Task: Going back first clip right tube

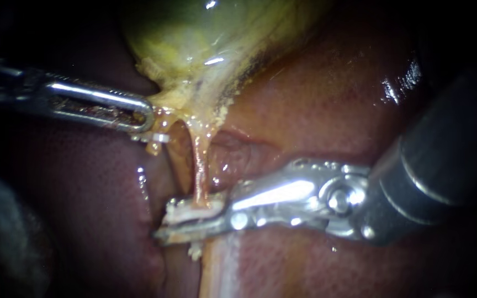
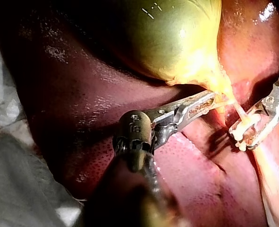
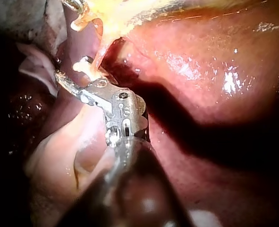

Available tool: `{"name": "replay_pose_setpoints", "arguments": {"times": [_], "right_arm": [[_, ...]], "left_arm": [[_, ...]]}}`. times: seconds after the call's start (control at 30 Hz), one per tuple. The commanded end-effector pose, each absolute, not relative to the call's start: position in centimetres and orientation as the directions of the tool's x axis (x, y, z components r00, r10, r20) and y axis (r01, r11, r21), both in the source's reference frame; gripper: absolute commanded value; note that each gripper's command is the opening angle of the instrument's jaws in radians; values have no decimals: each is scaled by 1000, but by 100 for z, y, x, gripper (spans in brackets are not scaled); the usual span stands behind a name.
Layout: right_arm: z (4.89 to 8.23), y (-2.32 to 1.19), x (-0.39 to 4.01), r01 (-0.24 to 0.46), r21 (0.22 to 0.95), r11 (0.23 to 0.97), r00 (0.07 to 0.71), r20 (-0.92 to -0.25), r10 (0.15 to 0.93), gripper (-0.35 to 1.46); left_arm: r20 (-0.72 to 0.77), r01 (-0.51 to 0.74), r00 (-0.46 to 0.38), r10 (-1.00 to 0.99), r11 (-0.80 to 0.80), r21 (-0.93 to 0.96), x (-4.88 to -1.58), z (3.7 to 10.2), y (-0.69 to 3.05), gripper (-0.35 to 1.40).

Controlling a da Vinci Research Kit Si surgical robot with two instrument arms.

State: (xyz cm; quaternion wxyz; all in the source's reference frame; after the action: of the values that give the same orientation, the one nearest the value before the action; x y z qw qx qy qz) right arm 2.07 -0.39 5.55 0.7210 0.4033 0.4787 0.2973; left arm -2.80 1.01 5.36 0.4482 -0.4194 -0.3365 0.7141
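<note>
Nearest us, right instrument (image 1: 191,221) comes in from the right, shaft big in the endoscope view. Its claw is narrow, a slim gap showing, set around the right tube (image 1: 200,165). White clip (image 1: 194,208) sits across that tube inside the claw, against the upper side. We can't tell if the clip is fully locked.

The other tube (image 1: 178,160) is already clipped and cut.

Further back, left instrument (image 1: 149,122) has its claw closed on the gallbladder (image 1: 205,33) at the neck, pulling the right tube taut. Liver (image 1: 327,105) lies behind and around.

We judge the clip as placed and the step in hand as backing the right instrument off. The next move calls for enough claw gap to clear the clip, then a straight pull back along the shaft with no drag on the tube, while the left instrument holds tension
</note>
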Motion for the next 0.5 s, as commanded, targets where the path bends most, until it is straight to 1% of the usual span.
{"name": "replay_pose_setpoints", "arguments": {"times": [0.03, 0.17, 0.37, 0.5], "right_arm": [[558, -39, 208, -39, 861, 507, 365, -460, 810, 47], [568, -36, 202, -24, 812, 584, 370, -535, 760, 50], [576, -30, 187, -22, 738, 674, 399, -612, 683, 50], [574, -27, 176, -14, 692, 722, 391, -661, 641, 50]], "left_arm": [[-297, -358, -247, 923, -371, -857, -280, 536, 101, -35], [-297, -357, -247, 922, -371, -857, -280, 536, 100, -35], [-296, -355, -249, 922, -371, -858, -280, 536, 100, -35], [-296, -355, -249, 922, -371, -858, -280, 536, 100, -35]]}}
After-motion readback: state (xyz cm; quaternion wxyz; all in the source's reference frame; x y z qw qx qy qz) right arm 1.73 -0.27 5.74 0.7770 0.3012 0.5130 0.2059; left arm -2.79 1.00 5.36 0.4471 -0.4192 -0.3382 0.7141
